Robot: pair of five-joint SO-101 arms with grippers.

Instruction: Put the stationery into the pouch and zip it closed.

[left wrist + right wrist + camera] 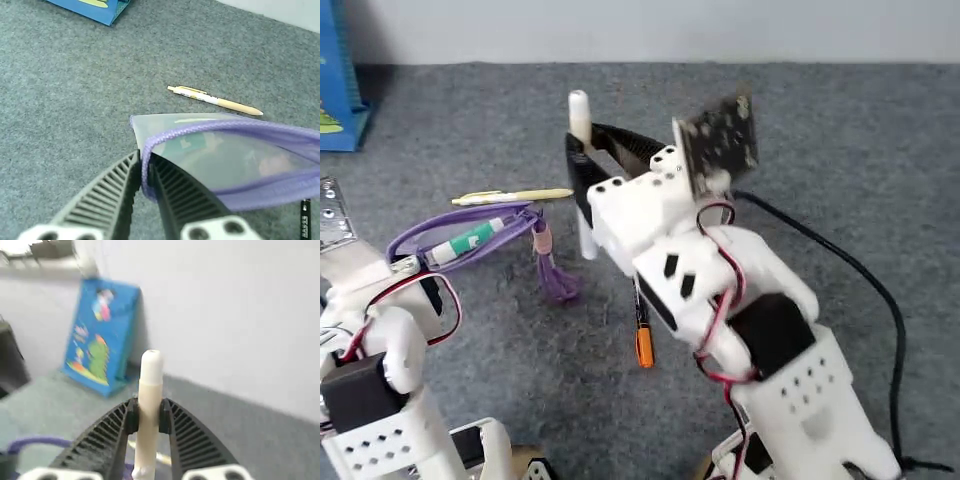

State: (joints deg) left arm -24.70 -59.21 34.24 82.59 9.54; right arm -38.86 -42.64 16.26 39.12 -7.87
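Pouch (235, 162) rim pinched by left hand (144, 160); right hand (148, 409) grips a white pen (150, 377) upright.

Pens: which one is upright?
The cream-white plastic pen, clamped in the right gripper; the yellow pen, the orange-tipped black pen and the green-white marker in the purple-zipped pouch lie flat.

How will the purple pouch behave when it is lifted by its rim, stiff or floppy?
Probably floppy: the pouch looks like thin clear film with a soft zip edge, which bends where the left gripper pinches it. Its mouth may sag shut, since only one end is held. It seems light, with a green-and-white pen inside.
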